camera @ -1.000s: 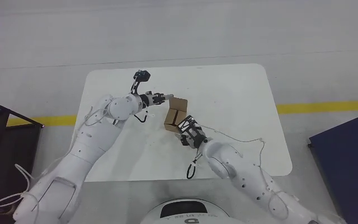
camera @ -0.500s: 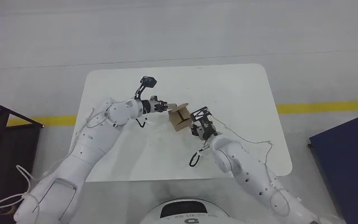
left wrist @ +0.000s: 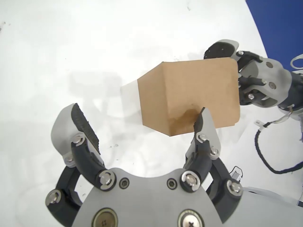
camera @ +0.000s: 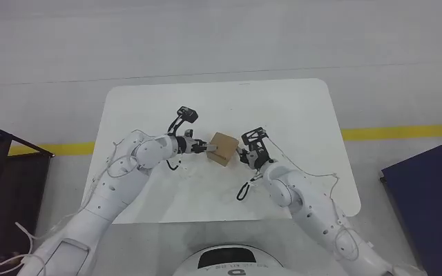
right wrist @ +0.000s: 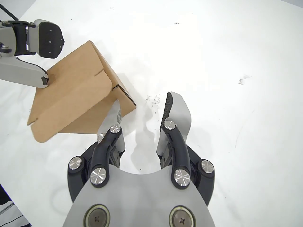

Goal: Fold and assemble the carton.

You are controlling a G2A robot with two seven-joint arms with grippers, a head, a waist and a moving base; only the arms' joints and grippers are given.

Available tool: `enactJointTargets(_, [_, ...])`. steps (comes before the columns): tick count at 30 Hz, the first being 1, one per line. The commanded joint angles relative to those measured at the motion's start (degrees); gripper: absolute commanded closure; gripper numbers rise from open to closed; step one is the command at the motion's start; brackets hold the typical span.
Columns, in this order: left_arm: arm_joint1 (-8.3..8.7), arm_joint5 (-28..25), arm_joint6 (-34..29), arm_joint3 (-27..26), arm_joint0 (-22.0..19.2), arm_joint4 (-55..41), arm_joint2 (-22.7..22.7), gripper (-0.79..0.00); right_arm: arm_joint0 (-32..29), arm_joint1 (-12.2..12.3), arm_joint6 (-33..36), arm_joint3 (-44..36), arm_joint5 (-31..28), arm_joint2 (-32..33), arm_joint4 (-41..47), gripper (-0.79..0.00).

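Btwn L gripper (camera: 202, 145) & R gripper (camera: 243, 153): carton (camera: 222, 148), prob. touching both.

Both arms wear glossy white shells with rounded joints, the left arm (camera: 114, 188) and the right arm (camera: 312, 208) alike, and thin pale wires trail along them. Each wrist ends in a grey metal plate with two large cross-head bolts. The left gripper (left wrist: 139, 109) and right gripper (right wrist: 143, 100) have curved silver fingers faced with black ribbed pads (left wrist: 86, 125). These hinge on black links fixed by bright round screws (left wrist: 105, 180). A black cable (left wrist: 260, 153) loops off the right wrist.
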Motion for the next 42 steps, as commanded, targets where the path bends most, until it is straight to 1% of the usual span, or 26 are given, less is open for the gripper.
enactJointTargets(1, [-0.20,0.45,0.57,0.29,-0.16,1.08,0.69,-0.785,-0.87,0.18,-0.38,-0.35,-0.31,1.22,0.35,-0.379])
enactJointTargets(8, [-1.05,1.07,1.65,1.07,-0.87,1.29,2.53,-0.785,-6.30,1.21,-2.43,-5.79,-2.75,7.28,2.57,-0.382])
enactJointTargets(13, [-1.49,1.79,2.09,1.39,-1.51,1.85,3.19,-0.785,-8.71,1.50,-2.86,-8.22,-4.99,9.01,3.39,-0.376])
enactJointTargets(21, [-1.97,1.93,2.36,1.69,-1.92,2.04,3.70,-0.782,-5.79,0.65,0.36,-5.86,-4.06,5.39,1.60,-0.369])
enactJointTargets(29, [-2.31,1.06,2.24,2.39,-2.18,1.83,3.91,-0.705,-2.77,-0.46,2.40,-4.03,-1.15,1.39,-1.51,-0.369])
enactJointTargets(34, [-2.51,0.83,2.17,2.54,-2.29,2.02,4.08,-0.674,-1.93,-0.90,2.61,-3.57,-0.39,0.59,-2.00,-0.376])
enactJointTargets(38, [-2.64,0.71,2.12,2.60,-2.35,2.07,4.08,-0.653,-2.38,-0.96,2.29,-4.17,-0.28,1.29,-1.82,-0.366])
enactJointTargets(42, [-2.74,0.61,2.13,2.67,-2.34,2.14,4.04,-0.640,-1.79,-1.16,3.99,-2.92,-0.53,0.83,-2.26,-0.366])
